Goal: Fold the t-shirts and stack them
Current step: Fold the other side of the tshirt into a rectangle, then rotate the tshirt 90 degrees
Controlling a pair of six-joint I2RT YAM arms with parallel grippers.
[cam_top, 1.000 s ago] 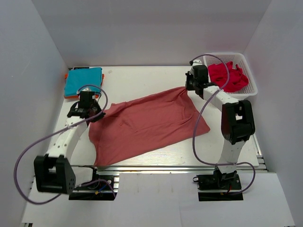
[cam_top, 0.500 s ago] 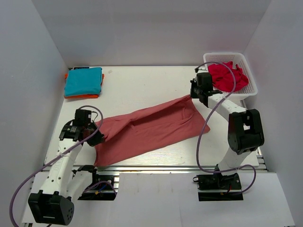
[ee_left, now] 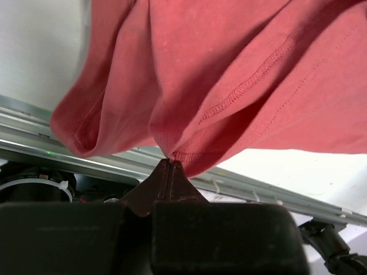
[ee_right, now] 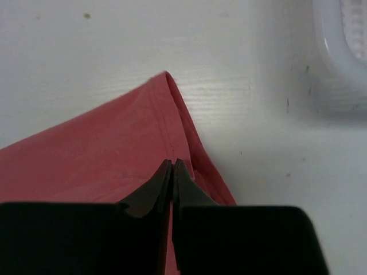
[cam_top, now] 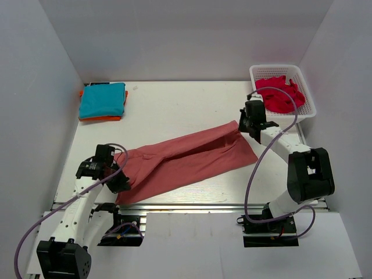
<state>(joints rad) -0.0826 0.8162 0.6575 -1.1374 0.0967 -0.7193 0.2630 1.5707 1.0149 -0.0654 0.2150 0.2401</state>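
A dusty salmon-red t-shirt (cam_top: 186, 158) stretches in a long band across the near half of the table. My left gripper (cam_top: 121, 168) is shut on its left hem (ee_left: 183, 154), close to the table's front edge. At the band's far right corner my right gripper (cam_top: 240, 125) is shut on the hem (ee_right: 166, 120). A folded teal t-shirt (cam_top: 103, 99) lies on an orange t-shirt (cam_top: 104, 118) at the back left. A crimson t-shirt (cam_top: 279, 93) lies crumpled in the basket.
The white lattice basket (cam_top: 307, 110) stands at the back right, just behind my right arm. The table's metal front rail (cam_top: 192, 204) runs right under the salmon-red t-shirt's lower edge (ee_left: 80, 143).
Both grippers have drawn the salmon-red t-shirt toward the near edge, the left one much farther. The cloth has narrowed from a spread sheet into a long folded band.
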